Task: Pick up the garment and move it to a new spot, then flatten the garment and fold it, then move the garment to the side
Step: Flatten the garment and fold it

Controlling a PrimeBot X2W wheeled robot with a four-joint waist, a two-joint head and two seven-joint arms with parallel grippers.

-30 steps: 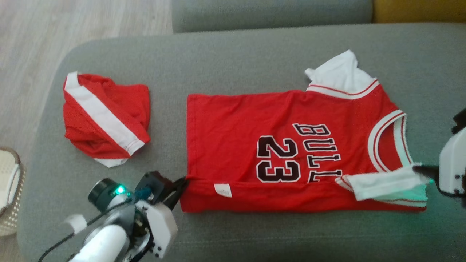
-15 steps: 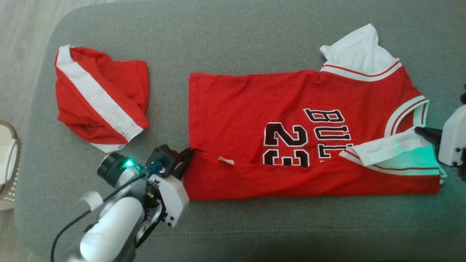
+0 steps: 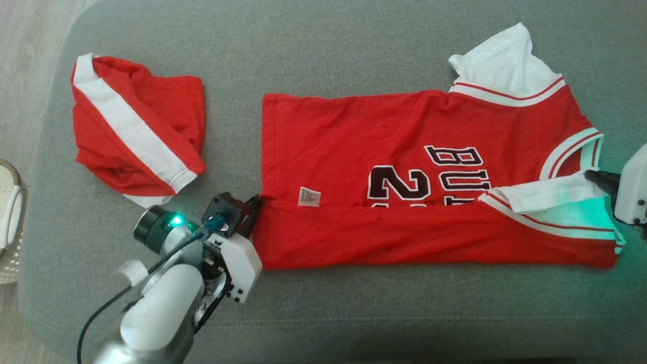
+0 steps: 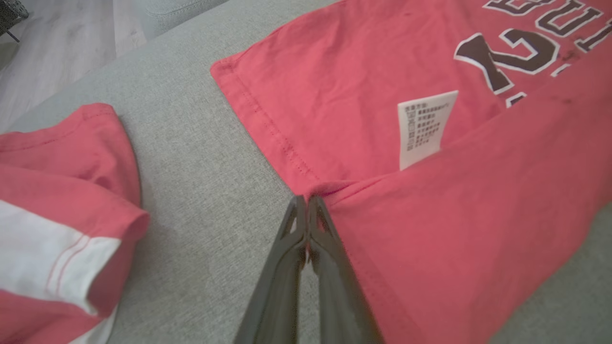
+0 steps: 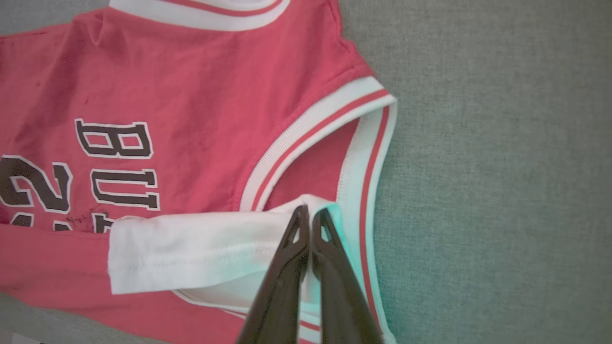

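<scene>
My left gripper (image 3: 257, 201) and right gripper (image 3: 590, 175) are each pinched tight on the one jersey (image 3: 354, 136), a second red garment (image 3: 172, 111) lying apart to its left.

Soft daylight, faint shadows, green glow at one end of the garment (image 3: 404, 146), wrist views paler

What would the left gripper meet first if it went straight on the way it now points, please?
The red jersey itself: the left gripper pinches its folded hem, so the cloth lies directly ahead, as far as depth shows.
</scene>
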